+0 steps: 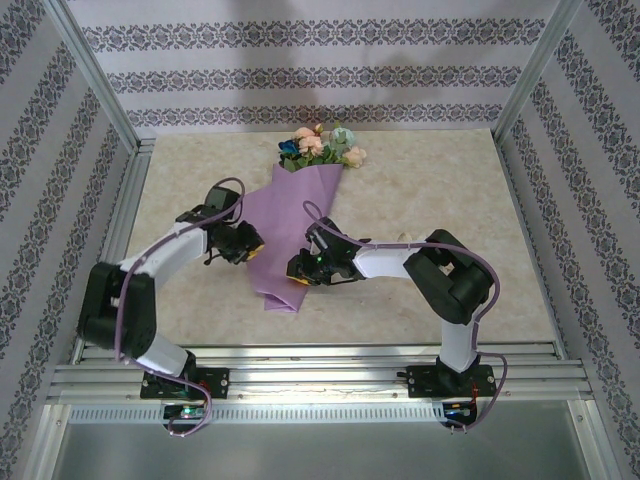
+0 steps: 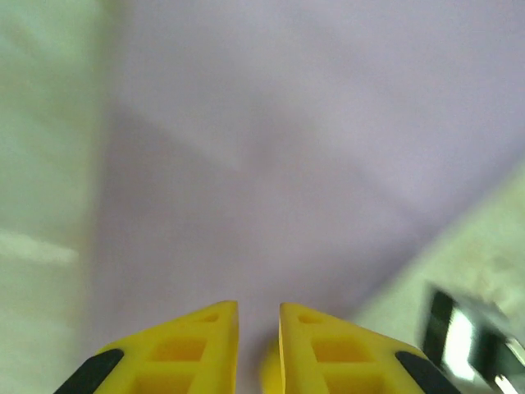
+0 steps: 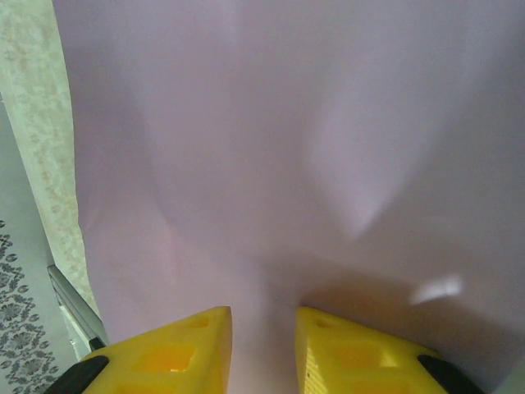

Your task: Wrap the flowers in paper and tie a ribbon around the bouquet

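**Still folding the wrap, ribbon yet to come**

The bouquet (image 1: 293,215), a narrow cone of thin lilac paper (image 1: 285,235) with pink, peach and blue artificial flowers (image 1: 322,147) spilling from its wide end, lies slantwise on the pale marbled table (image 1: 450,200). Everything I do centres on that cone.

My left gripper (image 1: 246,246) sits at the cone's left edge, about halfway down its length. Through my left wrist camera its yellow jaws (image 2: 258,305) stand only a slit apart, with blurred lilac sheet just beyond the tips and nothing I can see between them.

My right gripper (image 1: 298,268) sits against the cone's right side, nearer the narrow tail end. There the jaws (image 3: 262,310) stand a little wider, and the paper runs down into the gap; I cannot tell whether it is pinched or merely pressed.

I judge the wrapping step still under way, since the sheet's left side is not yet closed. Tying the thin cream ribbon looks not yet begun. The next move calls for my left gripper to go to the paper's lower left edge and grip it. Thin paper like this may unroll once let go.
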You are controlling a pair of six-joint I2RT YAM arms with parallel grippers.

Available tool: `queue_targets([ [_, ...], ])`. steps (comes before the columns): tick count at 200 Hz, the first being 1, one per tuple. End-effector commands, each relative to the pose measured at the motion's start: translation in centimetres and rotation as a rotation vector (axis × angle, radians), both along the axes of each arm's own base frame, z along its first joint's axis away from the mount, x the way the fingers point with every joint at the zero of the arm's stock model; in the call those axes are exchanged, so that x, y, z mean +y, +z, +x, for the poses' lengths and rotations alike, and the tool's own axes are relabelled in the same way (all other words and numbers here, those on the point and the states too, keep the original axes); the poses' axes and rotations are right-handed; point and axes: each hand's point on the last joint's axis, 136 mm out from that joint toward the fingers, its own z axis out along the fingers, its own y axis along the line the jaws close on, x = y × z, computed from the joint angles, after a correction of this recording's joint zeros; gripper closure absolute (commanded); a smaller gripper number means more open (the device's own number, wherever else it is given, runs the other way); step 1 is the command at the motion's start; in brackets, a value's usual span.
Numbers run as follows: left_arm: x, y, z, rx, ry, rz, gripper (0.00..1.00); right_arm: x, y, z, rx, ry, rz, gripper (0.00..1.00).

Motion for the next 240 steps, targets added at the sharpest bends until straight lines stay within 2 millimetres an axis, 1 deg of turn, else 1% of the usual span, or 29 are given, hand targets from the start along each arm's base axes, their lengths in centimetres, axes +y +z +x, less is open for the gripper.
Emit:
queue_targets([
  [1,-4.4,-0.8,-4.5,0.146,-0.021,-0.148,0.8,-0.5,-2.0,-0.1,0.034,-0.008,-0.056,0.71],
  [9,-5.4,-1.2,-5.2,0.163,-0.01,-0.181,0.81,-0.4,-1.7,0.0,0.031,-0.008,-0.049,0.7],
  [19,-5.9,-1.9,-5.6,0.173,0.01,-0.202,0.81,-0.3,-1.3,0.1,0.027,-0.005,-0.038,0.7],
  [29,-5.7,-3.0,-6.2,0.197,0.022,-0.187,0.83,-0.2,-0.8,0.2,0.022,-0.003,-0.025,0.69],
  [38,-5.4,-4.0,-6.7,0.219,0.024,-0.171,0.84,-0.1,0.2,0.5,0.003,0.004,-0.004,0.69],
  [53,-4.6,-6.4,-7.9,0.268,0.016,-0.126,0.84,-0.6,2.3,1.4,-0.044,0.003,0.01,0.66],
  [63,-4.1,-8.0,-8.8,0.3,0.004,-0.101,0.85,-1.2,3.7,2.0,-0.076,-0.001,0.021,0.65],
  [73,-3.1,-9.4,-9.8,0.335,-0.013,-0.043,0.86,-2.2,5.1,2.8,-0.114,-0.015,0.032,0.63],
  [83,-2.0,-10.2,-10.5,0.351,-0.025,0.017,0.87,-3.5,6.2,3.6,-0.158,-0.034,0.038,0.61],
  [91,-1.3,-10.6,-10.9,0.352,-0.027,0.049,0.87,-4.8,6.4,4.2,-0.181,-0.055,0.035,0.59],
  [105,-0.2,-10.8,-11.4,0.354,-0.025,0.096,0.88,-6.8,6.0,5.0,-0.184,-0.087,0.054,0.59],
  [113,0.2,-10.8,-11.6,0.348,-0.031,0.112,0.88,-7.7,5.4,5.3,-0.183,-0.097,0.056,0.59],
  [128,0.6,-11.0,-11.8,0.352,-0.043,0.131,0.88,-8.5,4.4,5.9,-0.187,-0.086,0.07,0.58],
  [150,0.6,-11.6,-12.4,0.371,-0.044,0.129,0.88,-7.4,3.7,6.6,-0.195,-0.043,0.108,0.59],
  [163,0.7,-11.8,-12.5,0.375,-0.042,0.129,0.88,-6.5,3.1,6.5,-0.191,-0.022,0.107,0.59],
  [188,0.8,-11.9,-12.5,0.374,-0.045,0.135,0.88,-4.8,1.6,5.5,-0.165,0.008,0.112,0.59],
  [211,0.8,-12.0,-12.6,0.376,-0.052,0.139,0.88,-4.1,0.2,4.2,-0.144,0.011,0.096,0.59],
  [231,0.9,-12.1,-12.7,0.379,-0.056,0.14,0.88,-3.2,-0.3,4.1,-0.15,0.0,0.119,0.59],
  [240,0.9,-12.1,-12.8,0.38,-0.058,0.143,0.88,-3.0,-0.7,4.1,-0.148,-0.005,0.124,0.61],
])
